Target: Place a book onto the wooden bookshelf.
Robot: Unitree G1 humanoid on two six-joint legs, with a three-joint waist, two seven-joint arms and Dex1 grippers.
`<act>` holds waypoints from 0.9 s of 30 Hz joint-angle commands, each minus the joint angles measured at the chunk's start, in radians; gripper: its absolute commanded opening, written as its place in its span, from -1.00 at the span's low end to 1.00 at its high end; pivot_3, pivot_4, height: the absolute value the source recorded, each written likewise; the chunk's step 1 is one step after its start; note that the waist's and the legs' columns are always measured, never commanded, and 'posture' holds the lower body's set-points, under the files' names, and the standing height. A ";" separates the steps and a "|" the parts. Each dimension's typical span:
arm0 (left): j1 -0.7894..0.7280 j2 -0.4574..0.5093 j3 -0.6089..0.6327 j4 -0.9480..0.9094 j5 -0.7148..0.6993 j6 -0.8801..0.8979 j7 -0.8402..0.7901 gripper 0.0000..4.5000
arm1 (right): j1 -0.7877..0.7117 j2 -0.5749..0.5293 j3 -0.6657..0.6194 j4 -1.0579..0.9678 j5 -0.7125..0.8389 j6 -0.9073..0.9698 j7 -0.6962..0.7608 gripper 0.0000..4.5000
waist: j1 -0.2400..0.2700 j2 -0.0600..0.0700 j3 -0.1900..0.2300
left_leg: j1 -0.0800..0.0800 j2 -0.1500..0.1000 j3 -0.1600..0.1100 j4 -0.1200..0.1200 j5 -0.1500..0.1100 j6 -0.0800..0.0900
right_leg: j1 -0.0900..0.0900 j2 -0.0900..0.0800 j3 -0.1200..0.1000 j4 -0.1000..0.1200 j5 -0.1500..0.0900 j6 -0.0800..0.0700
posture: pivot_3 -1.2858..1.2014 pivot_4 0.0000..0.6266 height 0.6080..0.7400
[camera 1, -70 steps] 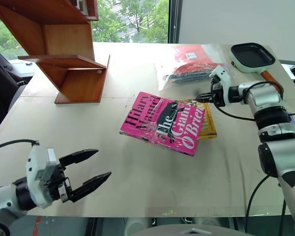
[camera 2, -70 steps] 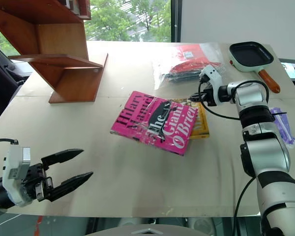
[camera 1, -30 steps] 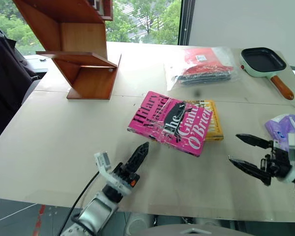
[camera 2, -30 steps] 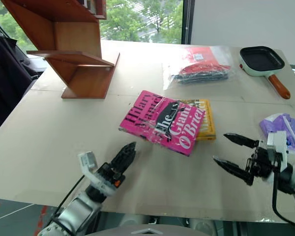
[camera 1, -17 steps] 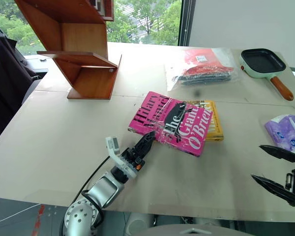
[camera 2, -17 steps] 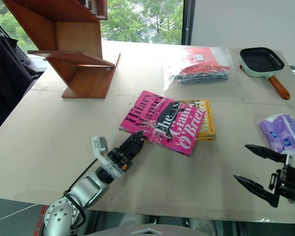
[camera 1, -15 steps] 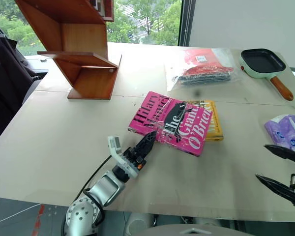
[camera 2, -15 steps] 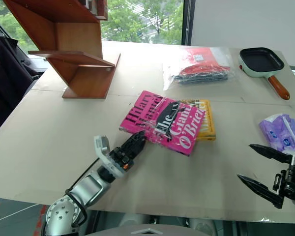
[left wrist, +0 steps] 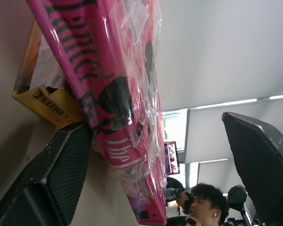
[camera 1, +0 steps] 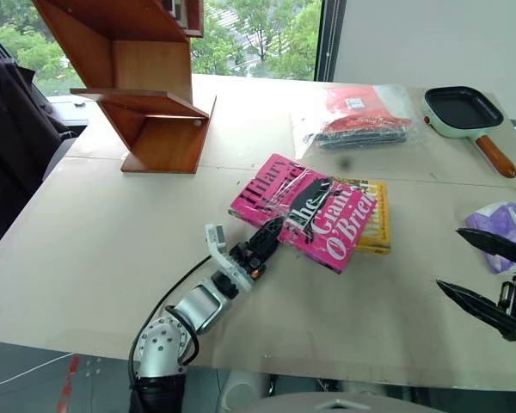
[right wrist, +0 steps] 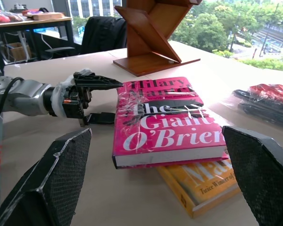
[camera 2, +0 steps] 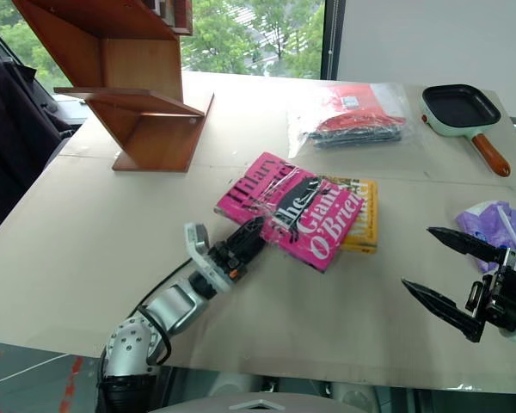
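While spread, left gripper [camera 2: 251, 234] straddles book [camera 2: 303, 209] edge | cover: "The Giant O'Brien"

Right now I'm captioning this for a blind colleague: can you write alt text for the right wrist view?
The left gripper has its fingers open around the near edge of the pink book, one above and one below. The book lies on a yellow book, with the wooden bookshelf behind.

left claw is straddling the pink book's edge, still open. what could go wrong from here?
1. The book lies partly on a yellow book; closing the left claw could drag or pinch both.
2. Its loose plastic wrap may let the cover slip.
3. The wooden bookshelf sits far across the table, so a one-edge grip could sag in transit.
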 commanded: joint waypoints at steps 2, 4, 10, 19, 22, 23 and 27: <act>-0.018 -0.026 0.035 0.010 -0.010 -0.008 -0.015 1.00 | -0.011 -0.014 -0.003 -0.032 0.018 0.003 -0.026 0.96 | 0.000 0.000 0.000 | 0.000 0.000 0.000 0.000 0.000 0.000 | 0.000 0.000 0.000 0.000 0.000 0.000 | 0.03 -0.52 1.00; -0.037 -0.035 0.056 0.042 -0.007 -0.014 -0.013 1.00 | -0.015 -0.012 0.000 -0.033 0.016 0.000 -0.031 0.96 | 0.000 0.000 0.000 | 0.000 0.000 0.000 0.000 0.000 0.000 | 0.000 0.000 0.000 0.000 0.000 0.000 | 0.03 -0.52 1.00; -0.076 -0.039 0.052 0.104 0.044 0.014 -0.028 0.89 | -0.004 -0.001 -0.007 -0.019 0.013 -0.020 -0.011 0.99 | -0.001 0.000 0.000 | 0.001 0.000 0.000 0.000 0.000 0.000 | 0.000 0.000 0.000 0.001 0.000 0.000 | 0.03 -0.52 1.00; -0.100 -0.047 0.057 0.136 0.068 0.065 -0.059 -0.66 | 0.023 0.025 -0.010 0.050 -0.007 -0.091 0.067 1.00 | 0.000 0.000 -0.001 | 0.001 0.000 0.000 0.000 0.000 0.000 | 0.001 0.000 0.000 0.001 0.000 0.000 | 0.03 -0.52 1.00; -0.097 -0.046 0.064 0.133 0.070 0.076 -0.070 -1.00 | 0.030 0.034 -0.010 0.075 -0.012 -0.116 0.095 1.00 | 0.000 0.000 -0.001 | 0.003 0.000 0.000 0.000 0.000 0.000 | 0.002 0.000 0.001 0.001 0.000 0.000 | 0.03 -0.52 1.00; -0.091 -0.045 0.069 0.125 0.065 0.080 -0.077 -1.00 | 0.033 0.036 -0.011 0.084 -0.013 -0.124 0.105 1.00 | 0.000 0.000 -0.001 | 0.003 0.000 0.000 0.000 0.000 0.000 | 0.002 0.000 0.001 0.001 0.000 0.000 | 0.03 -0.52 1.00; -0.056 -0.041 0.095 0.050 0.051 0.068 -0.131 -1.00 | 0.030 0.037 -0.008 0.119 -0.010 -0.145 0.139 1.00 | -0.002 0.000 -0.001 | 0.003 0.000 0.000 0.000 0.000 0.000 | 0.002 0.000 0.001 0.001 0.000 0.000 | 0.03 -0.52 1.00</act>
